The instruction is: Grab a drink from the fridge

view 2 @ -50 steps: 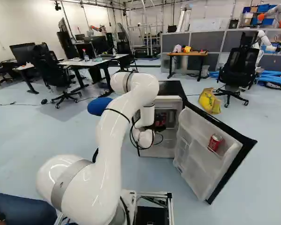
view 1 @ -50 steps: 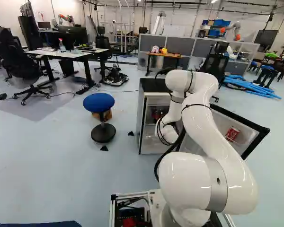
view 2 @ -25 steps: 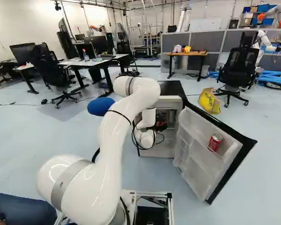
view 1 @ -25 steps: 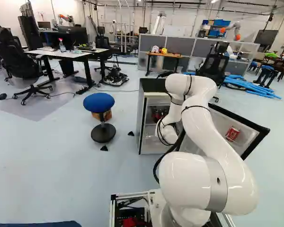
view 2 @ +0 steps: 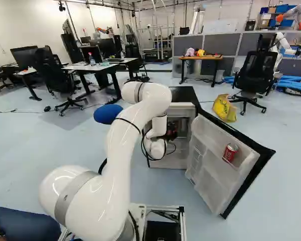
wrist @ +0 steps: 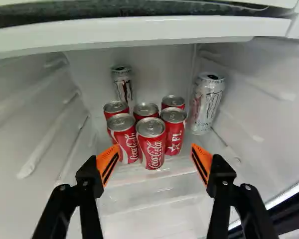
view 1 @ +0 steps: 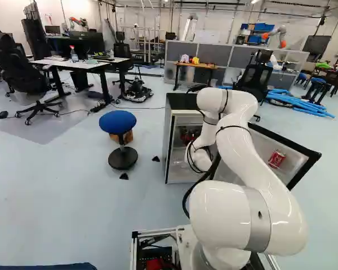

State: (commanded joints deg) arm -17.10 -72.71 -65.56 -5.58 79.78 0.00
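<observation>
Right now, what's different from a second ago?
The arm bends a little lower and slightly farther forward, by the fridge. The open claw holds nothing; its earlier grip isn't shown. The base, fridge, door, door's red can and blue stool stayed put.

Blue-topped stool; yellow bag beside a black office chair

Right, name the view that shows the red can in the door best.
The right base view: the red can looks larger, with more of the door around it. The left base view shows it smaller, beside the arm; the wrist view lacks it.
</observation>
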